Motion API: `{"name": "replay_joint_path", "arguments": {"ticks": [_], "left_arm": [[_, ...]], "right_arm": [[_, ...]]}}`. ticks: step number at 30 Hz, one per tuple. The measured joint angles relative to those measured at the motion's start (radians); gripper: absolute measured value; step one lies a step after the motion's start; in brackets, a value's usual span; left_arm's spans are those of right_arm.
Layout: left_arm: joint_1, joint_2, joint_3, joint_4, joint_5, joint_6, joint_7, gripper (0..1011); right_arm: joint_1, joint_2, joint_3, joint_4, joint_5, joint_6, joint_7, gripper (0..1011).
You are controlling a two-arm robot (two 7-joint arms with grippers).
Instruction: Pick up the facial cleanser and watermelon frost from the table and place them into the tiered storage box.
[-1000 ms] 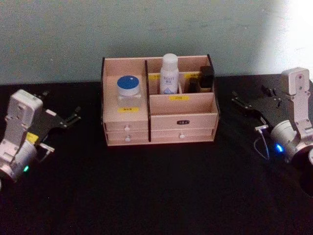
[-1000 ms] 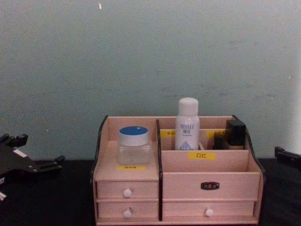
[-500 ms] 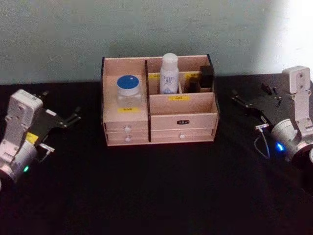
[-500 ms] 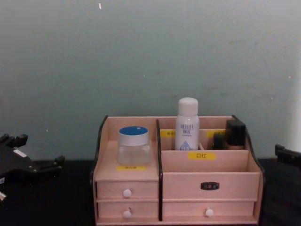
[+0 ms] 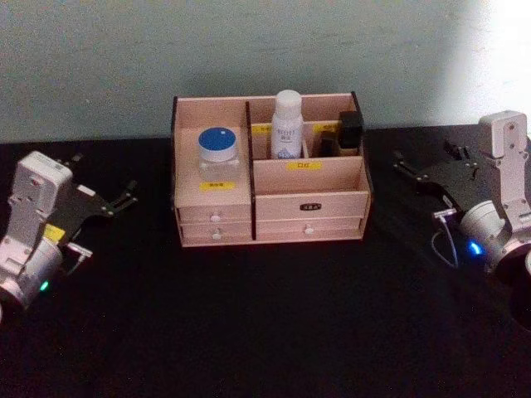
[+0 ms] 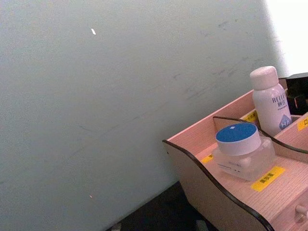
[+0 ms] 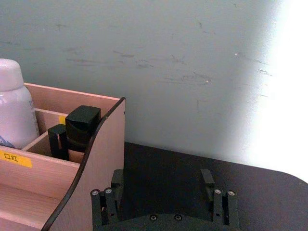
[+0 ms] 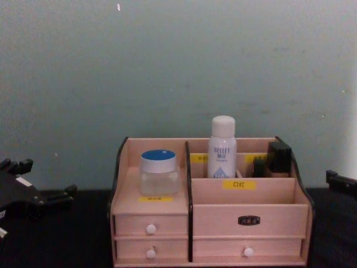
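From my head camera I look steeply down on the black counter [image 5: 265, 332], the storage box [image 5: 270, 207] centred near the far wall. My chest camera sits low and close, facing that box [image 8: 209, 223] front-on. My left wrist camera peers across the box's left end [image 6: 216, 183] toward the wall; my right wrist camera looks past its own claw [image 7: 166, 192] at the right end [image 7: 103, 159]. All four share the box.

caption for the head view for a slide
Tiered storage box holding jar and bottle; left gripper and right gripper flank it.
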Motion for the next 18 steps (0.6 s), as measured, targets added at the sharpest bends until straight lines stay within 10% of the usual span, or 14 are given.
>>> {"name": "replay_joint_path", "arguments": {"ticks": [18], "left_arm": [[0.0, 0.0, 0.0, 0.0, 0.0, 0.0, 0.0, 1001]], "right_arm": [[0.0, 0.0, 0.0, -0.001, 0.001, 0.0, 0.001, 1000]]}}
